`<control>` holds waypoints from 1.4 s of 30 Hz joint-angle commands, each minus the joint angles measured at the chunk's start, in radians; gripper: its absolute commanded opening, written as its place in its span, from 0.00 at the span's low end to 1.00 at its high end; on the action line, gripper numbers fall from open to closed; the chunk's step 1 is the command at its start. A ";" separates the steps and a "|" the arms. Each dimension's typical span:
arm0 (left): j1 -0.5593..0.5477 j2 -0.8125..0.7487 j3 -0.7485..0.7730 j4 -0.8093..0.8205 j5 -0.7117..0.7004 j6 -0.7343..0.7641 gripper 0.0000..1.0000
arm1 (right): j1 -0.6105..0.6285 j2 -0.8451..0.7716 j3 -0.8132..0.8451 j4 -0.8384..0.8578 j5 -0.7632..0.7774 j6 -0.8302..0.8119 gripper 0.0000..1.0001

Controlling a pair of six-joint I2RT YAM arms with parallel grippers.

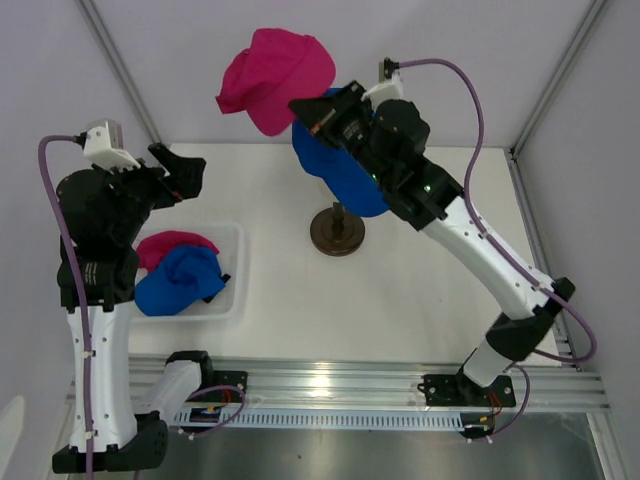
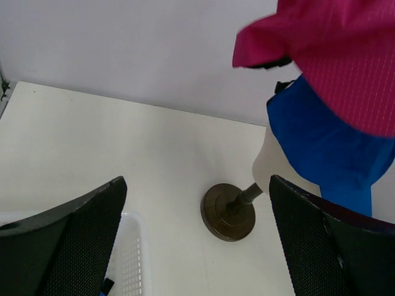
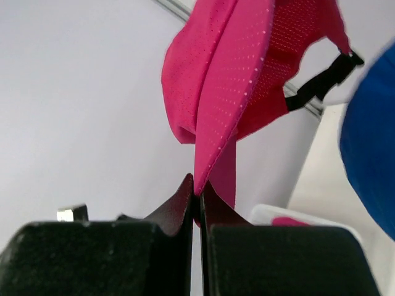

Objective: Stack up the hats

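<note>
**Table** (image 1: pixel 400 295): white top, with pale walls behind it and at both sides.

**White basket** (image 1: pixel 232 300): near-left part of the table, beside the left arm. It holds the basket pink cap (image 1: pixel 165 243), with the basket blue cap (image 1: pixel 180 282) lying partly over it.

**Held pink cap** (image 1: pixel 275 70): aloft against the far wall, above and just left of the worn blue cap. The right gripper (image 1: pixel 318 108) pinches a fold of its fabric, jaws pressed almost together. The right wrist view shows this pinch, and also the cap's black strap (image 3: pixel 324 77).

**Worn blue cap** (image 1: pixel 340 170): sits on the mannequin head (image 2: pixel 271 163). The overhead view hides the cream head; the left wrist view shows it beneath the cap.

**Stand** (image 1: pixel 337 235): dark round base, mid-table, apart from the basket.

**Left gripper** (image 1: pixel 193 178): raised just beyond the basket's far edge, fingers spread wide with nothing between them.
</note>
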 commanded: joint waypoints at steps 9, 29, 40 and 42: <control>0.006 0.096 0.006 0.028 0.112 0.053 0.99 | -0.148 0.436 0.726 -0.374 -0.309 0.171 0.00; -0.094 -0.091 -0.400 0.496 0.143 -0.421 0.86 | 0.012 0.126 0.116 0.166 0.053 0.295 0.00; -0.250 -0.071 -0.515 0.777 -0.359 -0.449 0.82 | 0.073 0.140 0.065 0.190 0.060 0.360 0.00; -0.250 -0.038 -0.528 0.876 -0.373 -0.431 0.83 | 0.081 0.139 0.065 0.184 0.066 0.355 0.00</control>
